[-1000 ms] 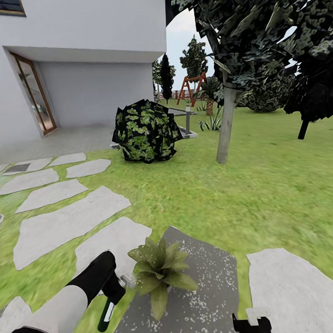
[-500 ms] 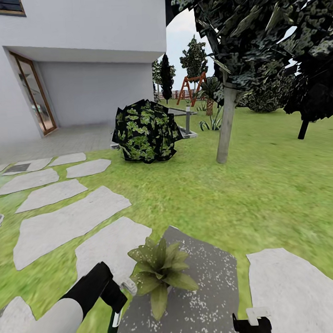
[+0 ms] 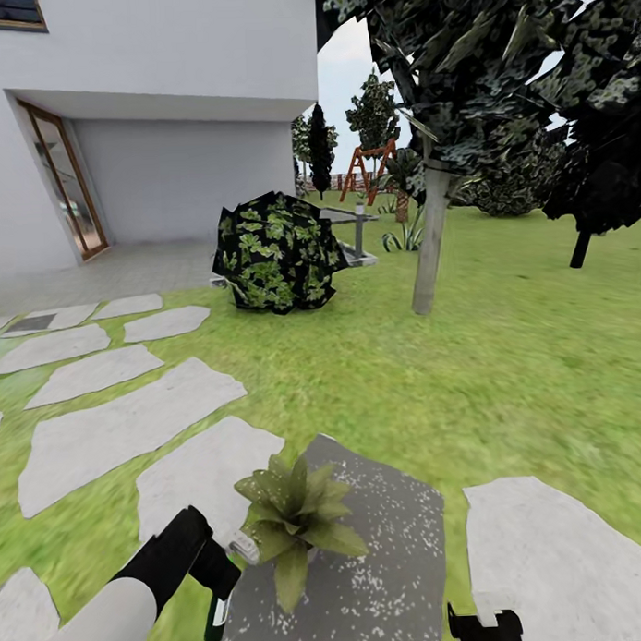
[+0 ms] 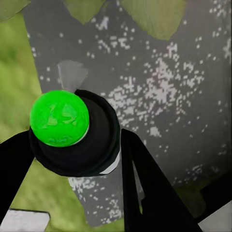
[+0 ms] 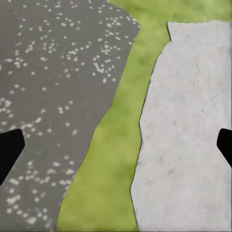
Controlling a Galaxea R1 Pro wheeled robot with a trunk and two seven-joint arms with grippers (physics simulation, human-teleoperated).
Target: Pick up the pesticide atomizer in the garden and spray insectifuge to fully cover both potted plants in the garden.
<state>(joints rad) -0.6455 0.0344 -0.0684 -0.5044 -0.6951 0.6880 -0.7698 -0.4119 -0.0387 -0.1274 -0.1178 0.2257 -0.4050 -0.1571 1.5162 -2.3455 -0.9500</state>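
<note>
My left gripper (image 4: 72, 145) is shut on the pesticide atomizer (image 4: 60, 118), a small dark round bottle with a bright green top. In the head view the left gripper (image 3: 219, 583) hangs at the bottom left, right beside a potted plant (image 3: 292, 525), a low rosette of pointed olive-green leaves. The plant's leaves (image 4: 154, 14) lie just ahead of the bottle. It stands on a dark speckled slab (image 3: 375, 559). My right gripper (image 3: 485, 624) is open at the bottom edge, over the grass strip (image 5: 104, 159) between two slabs.
Pale stepping slabs (image 3: 130, 429) run across the lawn to the left, another slab (image 3: 551, 562) at the right. A dark leafy bush (image 3: 279, 253) and a tree trunk (image 3: 427, 252) stand ahead, a white house with a door (image 3: 66, 181) at the back left.
My left arm has sunk lower and drawn slightly nearer the plant. The whole picture has shifted a little, so the camera has moved. The right gripper stays put.
</note>
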